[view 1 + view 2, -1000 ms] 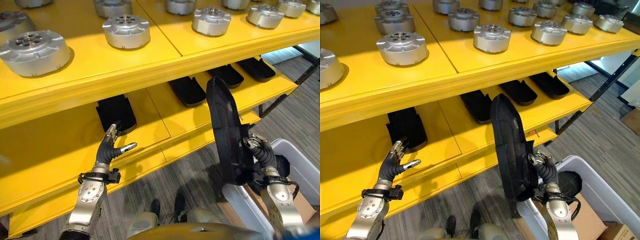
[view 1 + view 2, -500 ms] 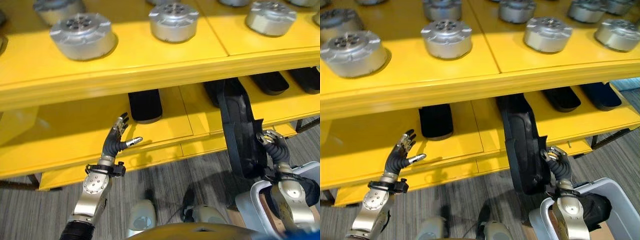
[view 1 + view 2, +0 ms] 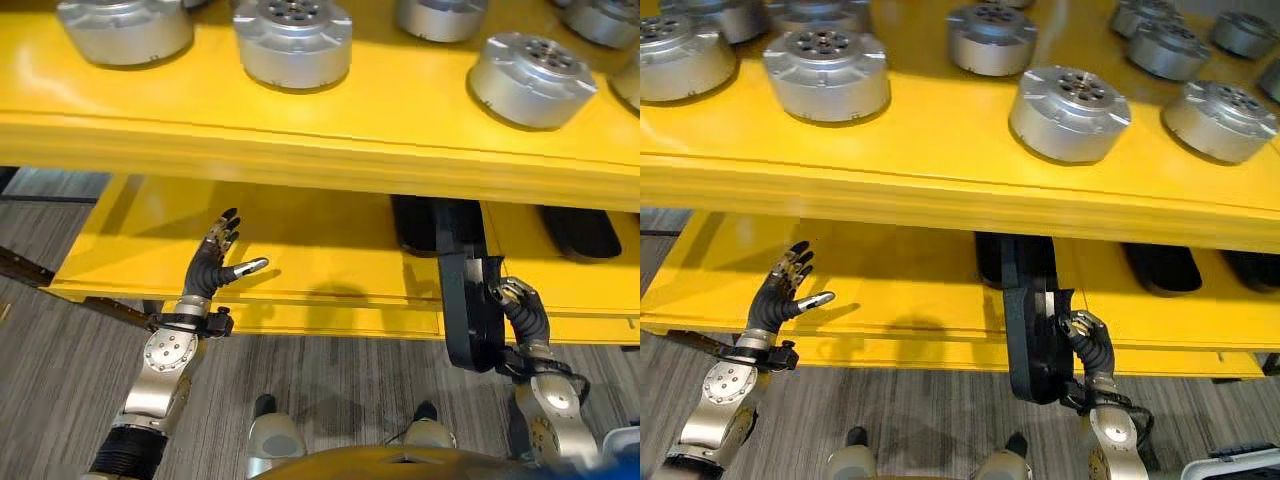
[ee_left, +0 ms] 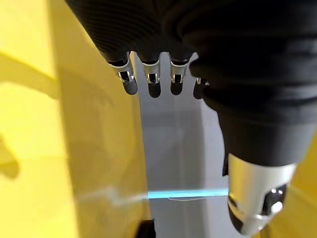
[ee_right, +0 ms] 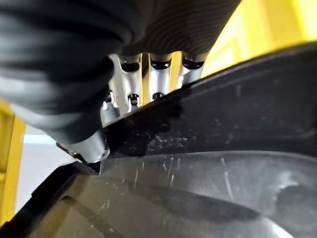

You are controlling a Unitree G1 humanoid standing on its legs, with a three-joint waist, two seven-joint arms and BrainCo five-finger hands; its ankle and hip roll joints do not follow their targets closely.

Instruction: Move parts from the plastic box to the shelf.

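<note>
Left eye view had our right hand curled round the edge of a long black part, which we held upright with its upper end already reaching under the top deck of the yellow shelf, above the lower shelf board. In the right wrist view our fingers were wrapped over the part's rim, so the grip looked firm. Our left hand hung with its fingers straight and spread, holding nothing, just in front of the lower board's edge.

We judged that the step in hand was laying the part flat on the lower board. To do it well, we needed to tip the top end forward and down so it cleared the underside of the upper deck, then slide it into the bare stretch beside the black part already lying there, without knocking that one. The free hand could steady the far end as it came down.

As for what held what: the upper deck carried round silver metal parts in rows, and the lower board carried several black parts lying side by side. A corner of the plastic box showed at the lower right in the right eye view; we could not tell what was in it.
</note>
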